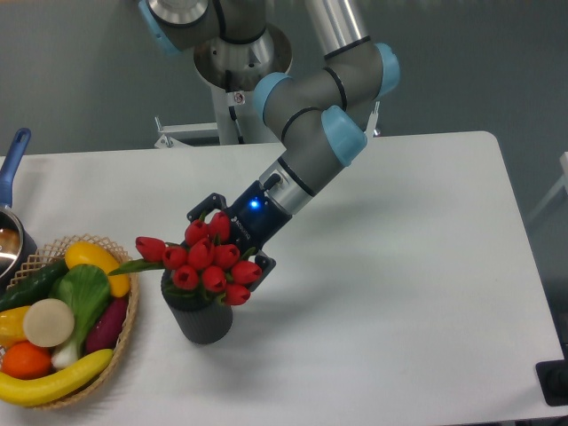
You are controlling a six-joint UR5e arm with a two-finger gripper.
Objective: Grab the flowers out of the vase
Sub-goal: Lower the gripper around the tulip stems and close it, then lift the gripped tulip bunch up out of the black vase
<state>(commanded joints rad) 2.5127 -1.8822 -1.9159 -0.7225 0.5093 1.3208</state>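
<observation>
A: Where are the flowers [206, 257]?

B: In the vase [202, 319], near the front left of the table [399, 266]. Red buds crowd over the rim, and one bud sticks out to the left on a green stem.

A: And the vase?

B: Dark grey, upright, just right of the basket [124, 333].

A: Does the gripper [232, 238] have them?

B: It sits right behind the buds, reaching down from the arm [311, 151] at a slant. One finger shows upper left of the bunch, another at the right edge, so the jaws seem spread around the heads. Whether they are pinching anything, I cannot tell; the buds hide the tips.

A: What else?

B: The basket holds a banana, a cucumber, an orange and other vegetables. A blue-handled pot [12, 213] stands at the left edge.
</observation>
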